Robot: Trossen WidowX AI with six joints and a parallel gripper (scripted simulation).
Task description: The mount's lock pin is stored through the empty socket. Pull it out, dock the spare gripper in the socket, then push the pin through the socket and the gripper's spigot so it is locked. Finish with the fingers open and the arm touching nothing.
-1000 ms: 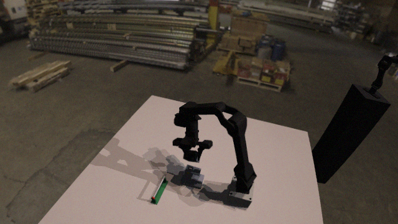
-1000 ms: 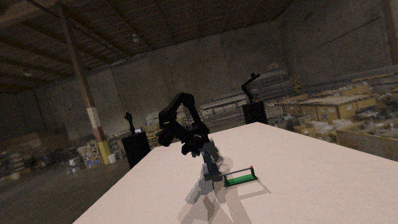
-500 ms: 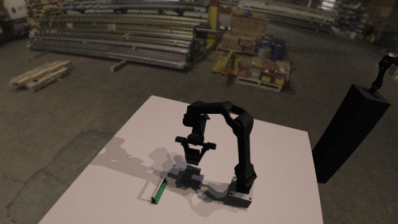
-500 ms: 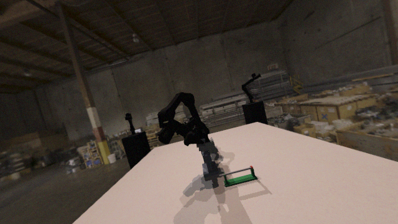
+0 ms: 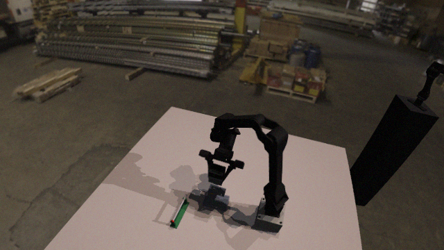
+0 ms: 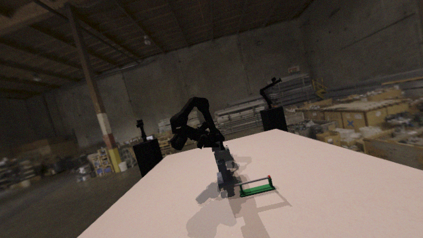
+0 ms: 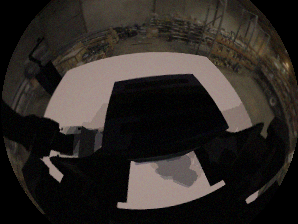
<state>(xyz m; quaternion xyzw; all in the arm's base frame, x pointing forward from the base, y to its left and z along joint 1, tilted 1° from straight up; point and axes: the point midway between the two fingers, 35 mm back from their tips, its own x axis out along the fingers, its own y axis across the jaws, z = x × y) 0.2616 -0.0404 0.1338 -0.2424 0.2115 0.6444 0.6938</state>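
My gripper (image 5: 216,176) (image 7: 157,124) is shut on a wide black block, seemingly the spare gripper (image 5: 217,169) (image 7: 160,110). It is held above the table, and it fills the middle of the wrist view. The grey pin (image 5: 178,210) (image 6: 252,181), with a red end, lies along the tops of two posts of a green stand (image 5: 180,216) (image 6: 258,190). The stand does not show in the wrist view. A blue-grey shape (image 5: 218,190) (image 6: 222,180) lies between the stand and the arm's base; dark overlapping shadows hide whether it is the mount. The socket and spigot cannot be made out.
The arm's base (image 5: 268,222) stands on the pale table (image 5: 312,180). The green stand is on the far side of the blue-grey shape from the base. Black pedestals (image 5: 392,149) (image 6: 273,119) (image 6: 147,155) with other arms stand off the table.
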